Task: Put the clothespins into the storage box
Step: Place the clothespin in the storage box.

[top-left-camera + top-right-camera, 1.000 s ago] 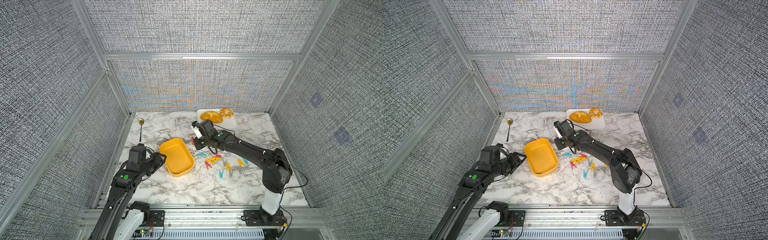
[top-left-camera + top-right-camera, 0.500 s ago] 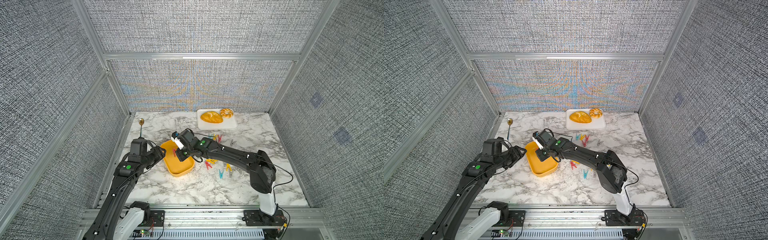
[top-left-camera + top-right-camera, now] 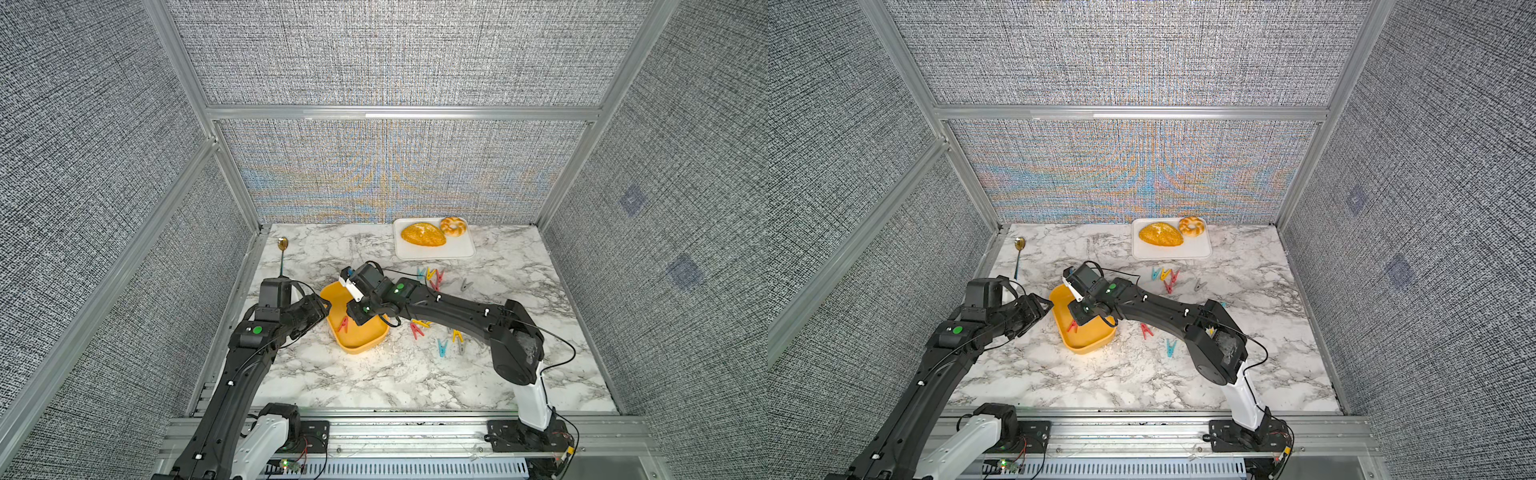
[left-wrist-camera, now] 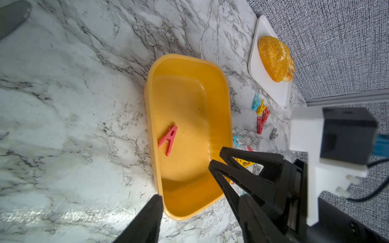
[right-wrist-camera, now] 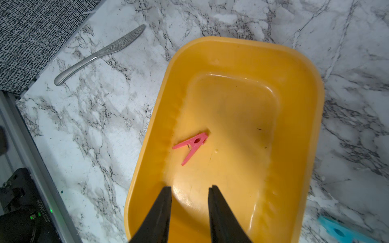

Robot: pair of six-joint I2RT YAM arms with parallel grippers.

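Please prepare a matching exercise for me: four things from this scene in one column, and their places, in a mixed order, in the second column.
1. red clothespin
2. seeded bread
3. spoon
4. right pincer

a. on the white tray
b. open, above the storage box
c. inside the storage box
d. on the table, far left corner

Pairs: 1-c, 2-a, 3-d, 4-b

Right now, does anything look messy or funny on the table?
Yes, a bit messy. Only one red pin lies in the box. The other pins are scattered on the table, some near the tray, some beside the box. Nothing looks broken.
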